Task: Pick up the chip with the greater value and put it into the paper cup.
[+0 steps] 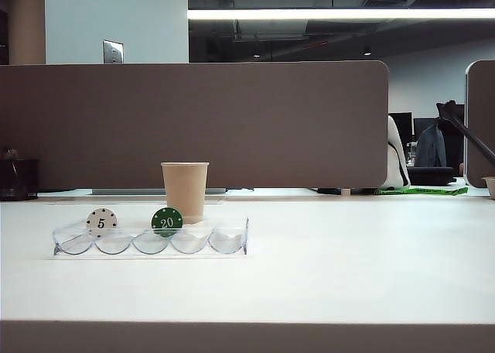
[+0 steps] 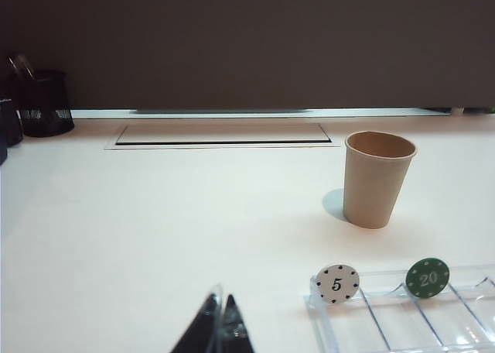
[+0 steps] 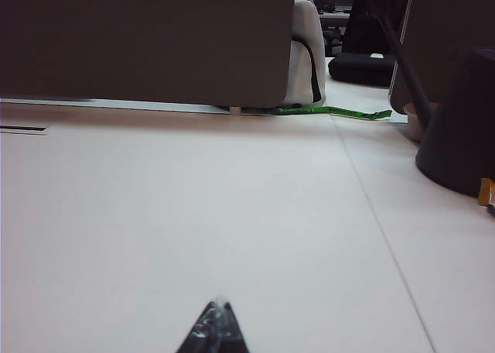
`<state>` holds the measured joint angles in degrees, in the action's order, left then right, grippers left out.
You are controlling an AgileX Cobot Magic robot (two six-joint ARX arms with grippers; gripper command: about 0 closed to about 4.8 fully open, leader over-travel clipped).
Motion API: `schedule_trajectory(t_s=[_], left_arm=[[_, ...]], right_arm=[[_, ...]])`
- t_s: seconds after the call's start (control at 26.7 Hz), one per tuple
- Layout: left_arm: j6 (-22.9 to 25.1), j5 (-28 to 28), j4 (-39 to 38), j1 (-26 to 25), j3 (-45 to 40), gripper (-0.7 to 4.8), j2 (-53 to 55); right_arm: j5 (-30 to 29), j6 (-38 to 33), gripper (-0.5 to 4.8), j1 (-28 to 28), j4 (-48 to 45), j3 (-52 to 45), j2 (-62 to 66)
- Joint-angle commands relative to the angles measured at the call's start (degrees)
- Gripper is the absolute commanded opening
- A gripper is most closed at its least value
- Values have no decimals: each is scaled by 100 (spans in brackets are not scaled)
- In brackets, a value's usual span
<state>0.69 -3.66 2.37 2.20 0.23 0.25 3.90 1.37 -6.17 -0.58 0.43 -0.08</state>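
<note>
The dark green chip marked 20 [image 1: 167, 221] [image 2: 427, 278] stands upright in a clear scalloped chip tray [image 1: 228, 241] [image 2: 402, 322], with a white chip marked 5 [image 1: 101, 222] [image 2: 336, 283] two slots away from it. Just behind the tray stands the tan paper cup [image 1: 185, 190] [image 2: 376, 179], upright and with nothing seen inside. My left gripper [image 2: 220, 300] is shut with nothing in it, low over the bare table short of the tray. My right gripper [image 3: 219, 305] is shut and holds nothing, over bare table away from the chips. Neither gripper shows in the exterior view.
A grey partition wall [image 1: 193, 125] runs along the table's far edge. A black mesh pen holder [image 2: 42, 101] [image 1: 17, 179] stands at the far left. A cable hatch [image 2: 223, 133] lies in the tabletop behind the cup. A dark rounded base [image 3: 460, 128] stands at the right.
</note>
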Motion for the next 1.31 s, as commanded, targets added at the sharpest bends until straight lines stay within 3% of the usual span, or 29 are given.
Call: schedule_trajectory(t_s=[0.04, 0.41, 0.9, 1.16, 1.31], left_arm=[[-48, -22, 61, 0, 20, -5, 4], [0, -42, 52, 0, 20, -5, 4], [278, -1213, -302, 4, 339, -5, 31], [339, -1478, -1106, 4, 581, -5, 37], [339, -1486, -1226, 4, 678, -5, 39]], right_arm=[[28, 15, -6, -9, -94, -9, -4], [4, 39, -5, -13, -129, 116, 0], [-299, 85, -5, -20, 1231, 1482, 199], [-1005, 431, -5, -37, 1526, 2664, 1958], [-1045, 516, -6, -195, 1650, 3386, 2973]])
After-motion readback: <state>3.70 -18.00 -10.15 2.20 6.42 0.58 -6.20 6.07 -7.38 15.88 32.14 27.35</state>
